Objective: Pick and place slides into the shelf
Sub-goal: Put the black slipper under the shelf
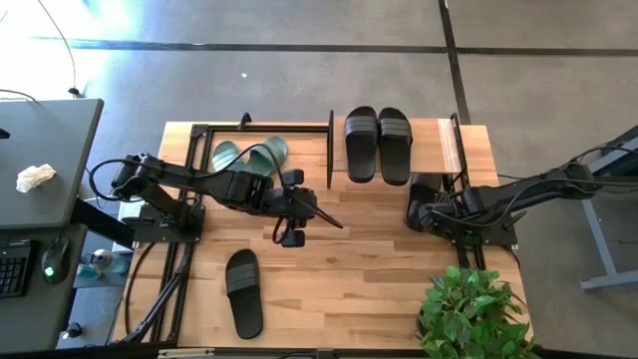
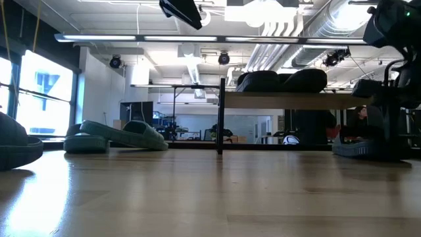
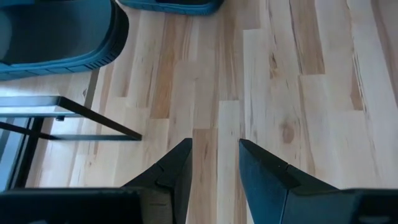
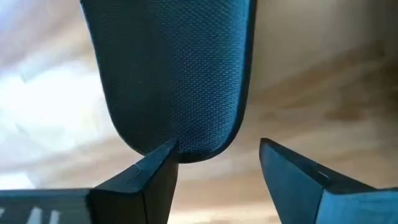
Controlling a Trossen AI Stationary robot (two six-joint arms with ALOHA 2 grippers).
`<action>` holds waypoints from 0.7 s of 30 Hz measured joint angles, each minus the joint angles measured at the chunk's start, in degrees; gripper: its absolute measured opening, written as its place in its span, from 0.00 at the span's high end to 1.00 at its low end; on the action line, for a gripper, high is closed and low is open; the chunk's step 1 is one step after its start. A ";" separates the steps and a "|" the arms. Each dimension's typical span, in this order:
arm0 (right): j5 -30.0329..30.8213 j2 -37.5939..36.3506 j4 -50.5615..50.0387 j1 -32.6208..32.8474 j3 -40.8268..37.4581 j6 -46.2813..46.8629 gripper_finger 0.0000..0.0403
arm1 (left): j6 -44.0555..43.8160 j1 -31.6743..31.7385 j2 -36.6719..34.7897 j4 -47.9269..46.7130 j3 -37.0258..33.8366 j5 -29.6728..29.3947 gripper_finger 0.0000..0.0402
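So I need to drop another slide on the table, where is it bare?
Free: the wide strip between the lone black slide and the plant. Also the shelf board right of the black pair. Crowded: around the green slides and the left pincer.

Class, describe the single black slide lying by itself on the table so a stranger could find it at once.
Start at the wooden table, seen from above, and find its near edge, away from the shelf. Left of the potted plant lies one black slide. Unlike the black pair on the shelf and the green pair, it lies alone on bare wood.
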 joint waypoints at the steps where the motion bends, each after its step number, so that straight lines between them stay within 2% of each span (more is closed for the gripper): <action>1: -0.41 0.01 -0.22 0.39 0.60 -0.78 0.48 | 0.48 -0.01 0.00 -0.01 0.00 0.01 0.71; 8: 1.99 -0.07 -1.75 2.61 5.72 -3.94 0.53 | 1.96 0.01 0.00 0.89 0.00 -0.23 0.71; 13: 2.50 0.35 -1.71 4.22 9.14 -12.90 0.59 | 2.35 0.01 0.00 2.21 0.00 -0.23 0.71; 16: 5.53 2.48 -1.12 5.70 9.19 -14.27 0.70 | 2.65 0.01 0.00 2.34 0.00 -0.29 0.71; 21: 10.72 9.66 1.58 9.44 9.19 -17.79 0.96 | 4.77 0.05 0.00 -0.41 0.00 -1.12 0.71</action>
